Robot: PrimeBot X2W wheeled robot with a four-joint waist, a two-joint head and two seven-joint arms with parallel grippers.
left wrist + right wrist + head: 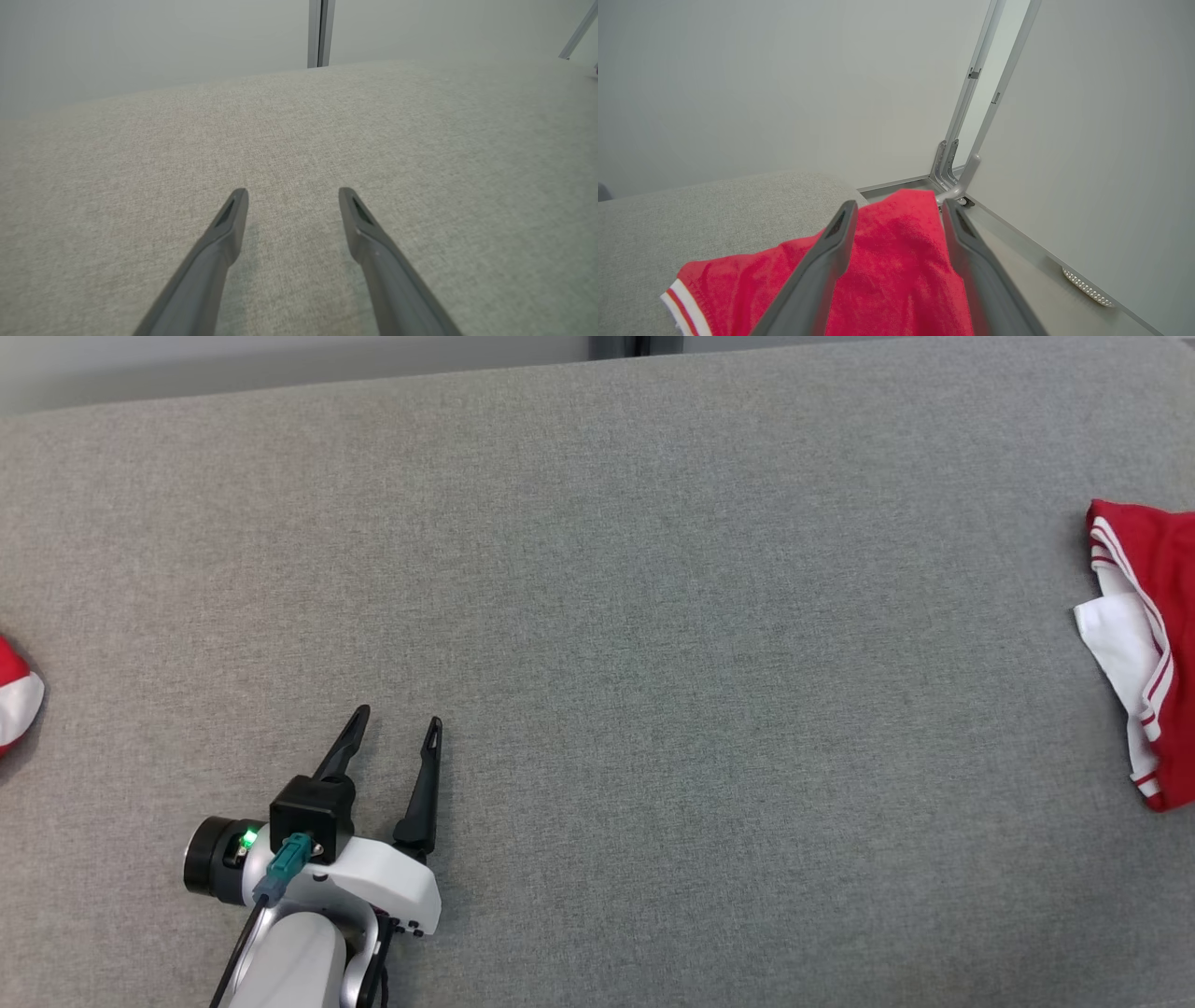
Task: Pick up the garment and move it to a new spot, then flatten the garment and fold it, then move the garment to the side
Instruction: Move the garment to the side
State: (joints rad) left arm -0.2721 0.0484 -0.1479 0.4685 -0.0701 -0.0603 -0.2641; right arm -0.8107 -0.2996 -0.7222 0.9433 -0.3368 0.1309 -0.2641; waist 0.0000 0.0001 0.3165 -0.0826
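The red garment [1162, 579], trimmed with white stripes, is seen lying bunched at the right edge of the grey worktop [653, 616], partly cut off by the head view. In the right wrist view the right gripper [899, 204] is raised well above that garment, with a rounded corner of the worktop seen just beyond it. Its jaws are spread wide, red cloth is seen between and under them, and nothing is gripped. The left gripper [397, 715] is placed over bare worktop near the front edge, towards the left, well apart from the garment. Its jaws are likewise spread wide and nothing is held by them. A second piece of red and white cloth [14, 695] is seen at the left edge of the worktop. A pale wall [738, 93] and a metal frame [945, 163] are seen beyond the worktop.
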